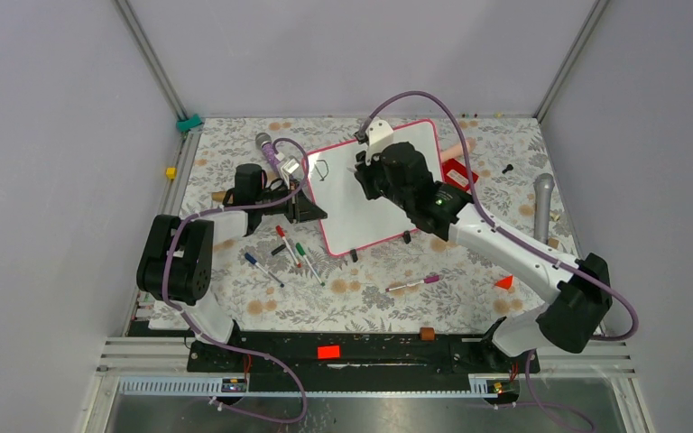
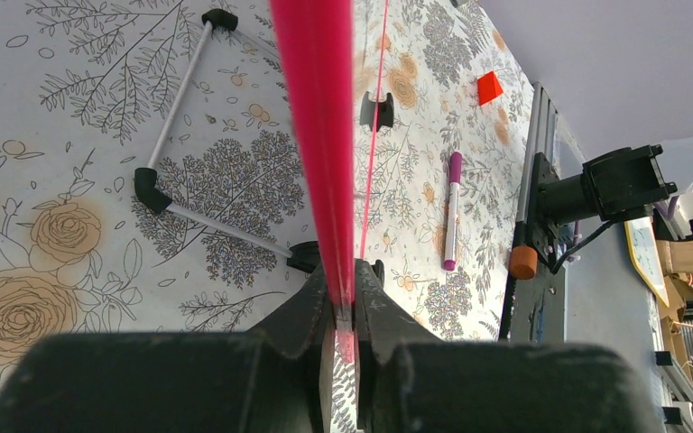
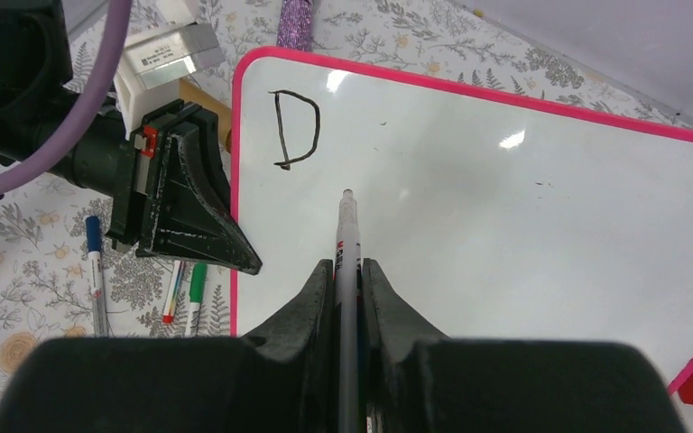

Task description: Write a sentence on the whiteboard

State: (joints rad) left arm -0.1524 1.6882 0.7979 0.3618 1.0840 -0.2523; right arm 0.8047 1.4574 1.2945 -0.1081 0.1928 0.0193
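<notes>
The whiteboard point(image 1: 347, 215) rests on the floral bench point(image 1: 370, 293) with a lone black D point(image 3: 294, 131) near its corner. The left pincer point(image 2: 350, 290) is clamped on its pink side edge. The right pincer point(image 3: 349, 271), over the board's white face, is clamped on a marker point(image 3: 348, 225) whose tip points just right of the D.

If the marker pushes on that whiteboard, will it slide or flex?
Probably stiff: the whiteboard looks like a flat framed panel. Its glossy face likely lets the marker glide. It might slide when pushed, but the left gripper clamping its frame should hold it.
</notes>
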